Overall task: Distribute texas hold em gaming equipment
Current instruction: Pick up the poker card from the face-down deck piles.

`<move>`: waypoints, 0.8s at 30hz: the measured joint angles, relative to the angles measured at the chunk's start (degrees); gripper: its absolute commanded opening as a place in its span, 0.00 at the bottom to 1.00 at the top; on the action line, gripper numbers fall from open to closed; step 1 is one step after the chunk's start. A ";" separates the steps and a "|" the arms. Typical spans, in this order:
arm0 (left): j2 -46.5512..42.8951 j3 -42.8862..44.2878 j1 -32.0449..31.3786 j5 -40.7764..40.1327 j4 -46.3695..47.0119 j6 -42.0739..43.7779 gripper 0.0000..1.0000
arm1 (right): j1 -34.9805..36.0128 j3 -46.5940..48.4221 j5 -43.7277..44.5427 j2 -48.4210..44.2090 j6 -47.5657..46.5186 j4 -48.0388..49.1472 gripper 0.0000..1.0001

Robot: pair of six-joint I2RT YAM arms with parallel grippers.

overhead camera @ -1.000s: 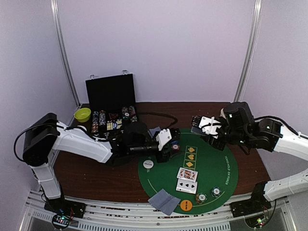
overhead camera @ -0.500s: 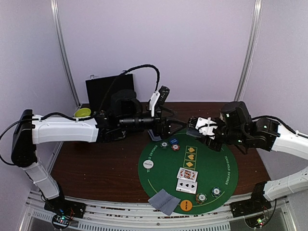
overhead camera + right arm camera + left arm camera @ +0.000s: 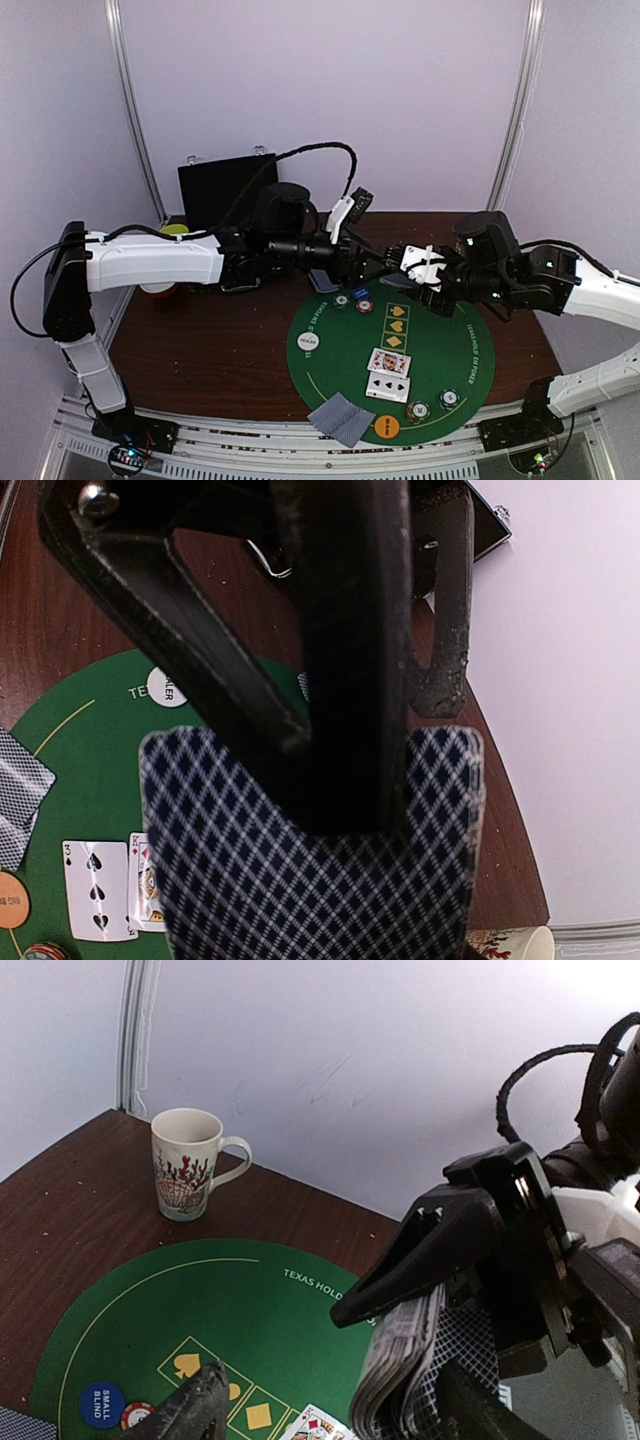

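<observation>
Over the round green felt mat (image 3: pixel 455 345), the right gripper (image 3: pixel 413 268) clamps its jaws on the thick stack of blue-diamond-backed playing cards (image 3: pixel 400 1360), offered edge-on toward its partner; the left gripper (image 3: pixel 376 265) hovers just beside it, jaws spread wide, apparently ready to draw a card for dealing.

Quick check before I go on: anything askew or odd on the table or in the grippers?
Two things. The deck held in the right gripper looks bowed, with its card edges splaying. The face-down cards at the near edge lie skewed, partly off the green mat.
</observation>
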 measured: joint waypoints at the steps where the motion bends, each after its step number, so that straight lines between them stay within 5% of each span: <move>1: 0.33 0.42 0.00 0.07 -0.11 0.02 0.72 | 0.11 0.04 0.00 0.13 0.00 0.11 0.43; 19: -0.52 3.19 -1.01 -7.37 -5.46 6.71 0.43 | 0.33 0.79 2.19 0.00 -0.09 0.09 0.43; 24: -1.25 3.04 -0.96 -6.45 -5.68 8.24 0.23 | 0.35 0.79 2.40 -0.33 -0.09 0.11 0.43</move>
